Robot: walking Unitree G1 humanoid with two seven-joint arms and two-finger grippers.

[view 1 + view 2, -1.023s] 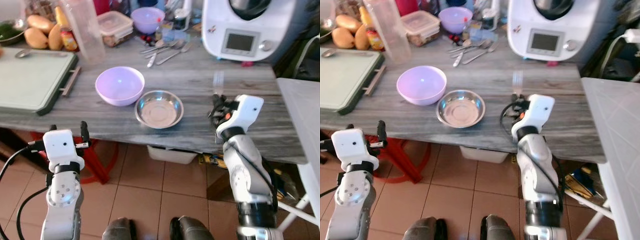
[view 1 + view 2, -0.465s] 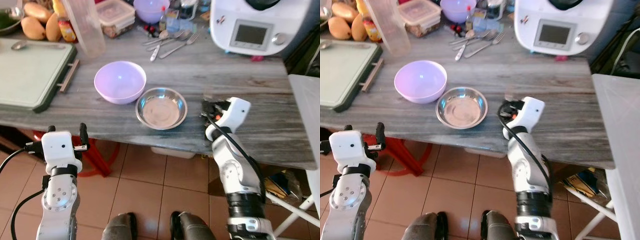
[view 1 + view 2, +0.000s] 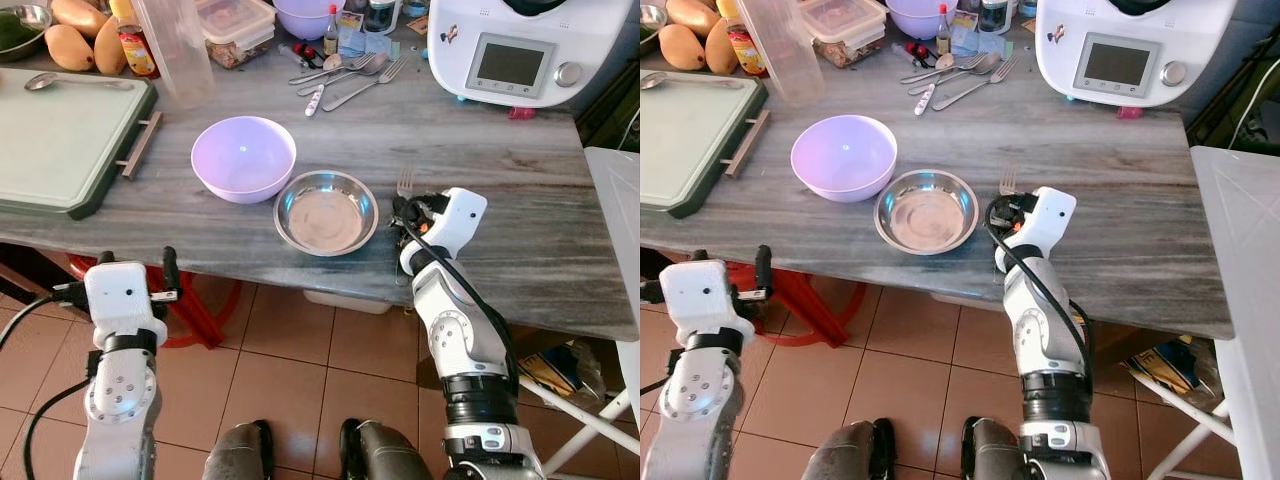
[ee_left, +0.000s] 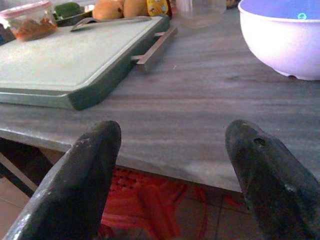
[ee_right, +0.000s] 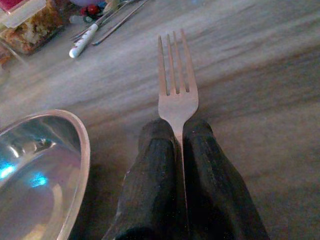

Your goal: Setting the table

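Note:
My right gripper (image 3: 404, 211) is shut on the handle of a metal fork (image 5: 176, 95). The fork's tines (image 3: 405, 181) point toward the back of the grey wooden table (image 3: 500, 200), low over its surface. Just to the robot's left of the fork stands an empty steel bowl (image 3: 325, 212), with a lilac bowl (image 3: 243, 158) beyond it. My left gripper (image 4: 172, 127) is open with nothing between its fingers. It hangs in front of the table's front edge, about level with the tabletop (image 3: 135, 264).
A green-edged cutting board (image 3: 60, 140) covers the table's left end. Loose cutlery (image 3: 345, 80), a clear plastic jug (image 3: 180, 50), food boxes and a white kitchen machine (image 3: 510, 50) line the back. A white surface (image 3: 615, 200) adjoins on the right.
The camera has shifted. My right gripper has carried the fork to the left, closer to the steel bowl. The left arm has held still.

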